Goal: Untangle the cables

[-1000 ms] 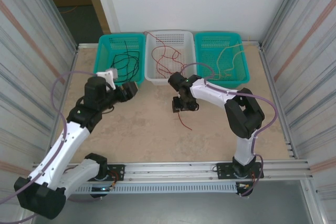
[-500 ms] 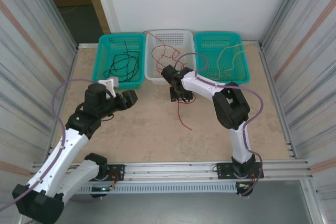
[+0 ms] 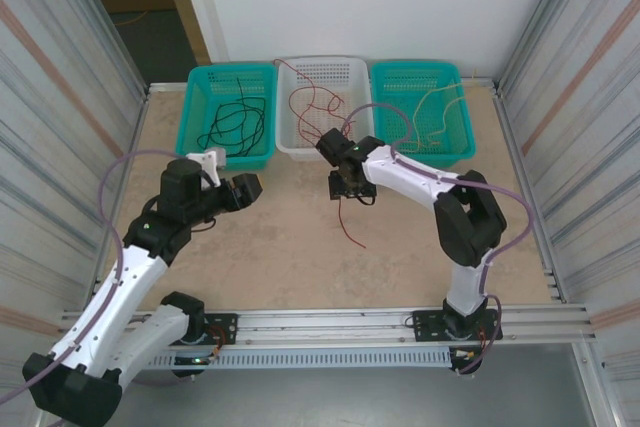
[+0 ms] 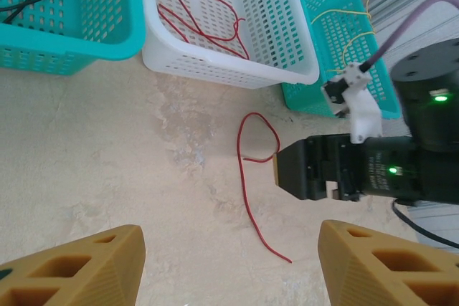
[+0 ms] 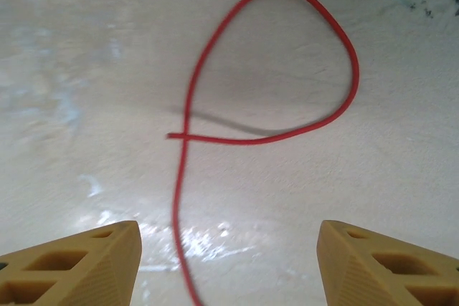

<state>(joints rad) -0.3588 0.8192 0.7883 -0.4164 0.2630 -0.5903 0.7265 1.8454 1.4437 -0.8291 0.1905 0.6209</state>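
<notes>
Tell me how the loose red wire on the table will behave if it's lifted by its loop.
Likely floppy: the red wire curls into a loop that crosses itself, so the tail would probably dangle. Probably very light, being so thin. A shadow under the loop suggests it springs slightly off the table, so a push may just slide it.

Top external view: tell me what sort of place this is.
Likely a robot lab test cell: left arm and right arm bolted to a metal rail at the table edge, corrugated metal walls, and three plastic baskets holding cables sorted by colour.
</notes>
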